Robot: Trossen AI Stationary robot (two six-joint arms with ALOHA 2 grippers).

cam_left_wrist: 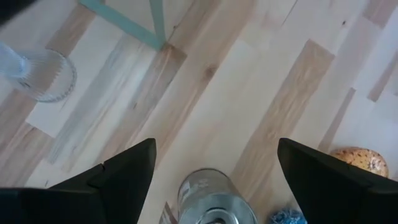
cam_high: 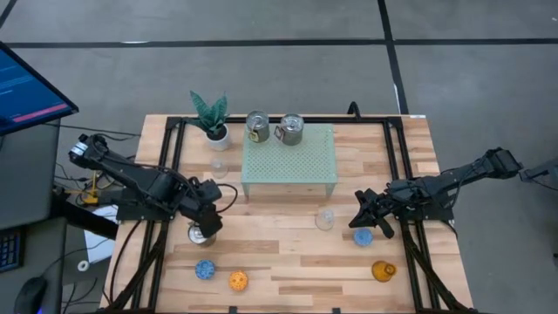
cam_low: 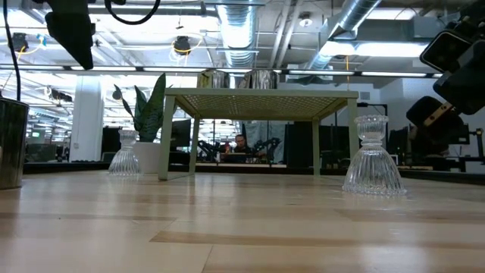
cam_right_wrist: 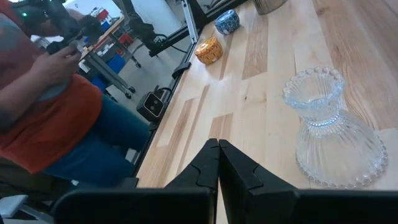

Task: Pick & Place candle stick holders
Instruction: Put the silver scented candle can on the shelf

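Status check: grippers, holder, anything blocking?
Left gripper open above silver holder, not gripping. Right gripper shut, empty, beside clear glass holder. Nothing blocking.

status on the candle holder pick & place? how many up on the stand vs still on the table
Done: two silver holders stand on the pale green stand.
In hand: nothing gripped. The left gripper hangs open over the third silver holder. The right gripper is shut and empty, beside a clear glass holder.
Left: seven on the table, including the orange one and the amber one.
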